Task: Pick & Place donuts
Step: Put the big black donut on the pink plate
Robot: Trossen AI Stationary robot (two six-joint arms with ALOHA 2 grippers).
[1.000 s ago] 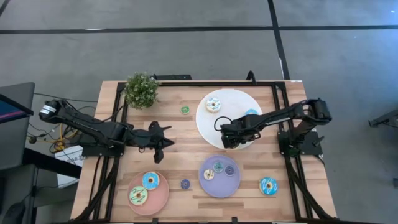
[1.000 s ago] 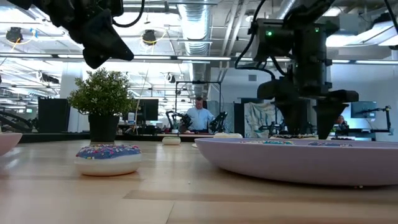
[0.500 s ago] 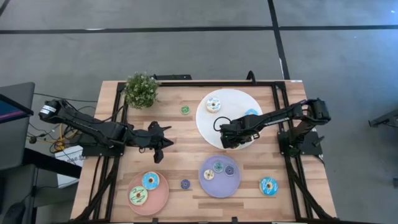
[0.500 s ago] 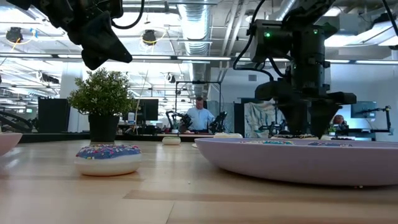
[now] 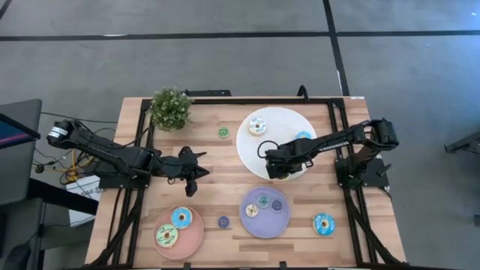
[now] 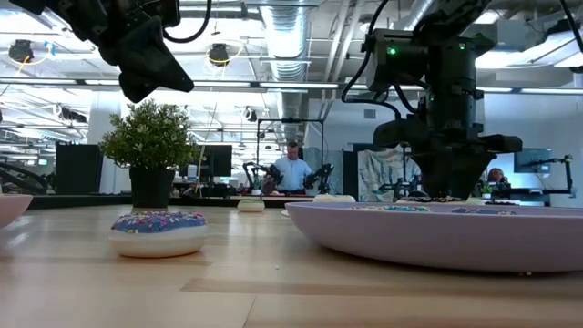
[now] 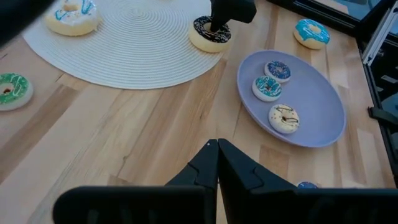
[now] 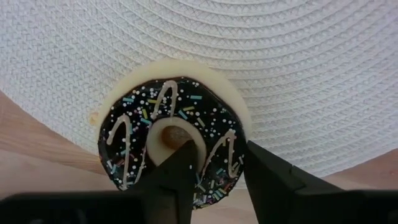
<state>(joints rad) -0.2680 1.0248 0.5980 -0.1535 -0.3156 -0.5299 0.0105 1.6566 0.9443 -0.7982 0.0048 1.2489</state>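
Right gripper (image 8: 208,163) more closed since earlier frame, straddling rim of chocolate donut (image 8: 171,130) at white mat (image 5: 289,124) 6 o'clock edge, one finger in hole. Left gripper (image 7: 217,158) together, idle. Plates hold five donuts; several loose remain.

You're in a robotics lab here: look past the wooden table (image 6: 273,273) and there's an open industrial hall with exposed ceiling ducts (image 6: 290,36), hanging lights (image 6: 219,55), monitors (image 6: 211,160) on benches, more robot arms (image 6: 258,173) set up back there, and a person (image 6: 292,170) seated at a station beyond the table's far edge.
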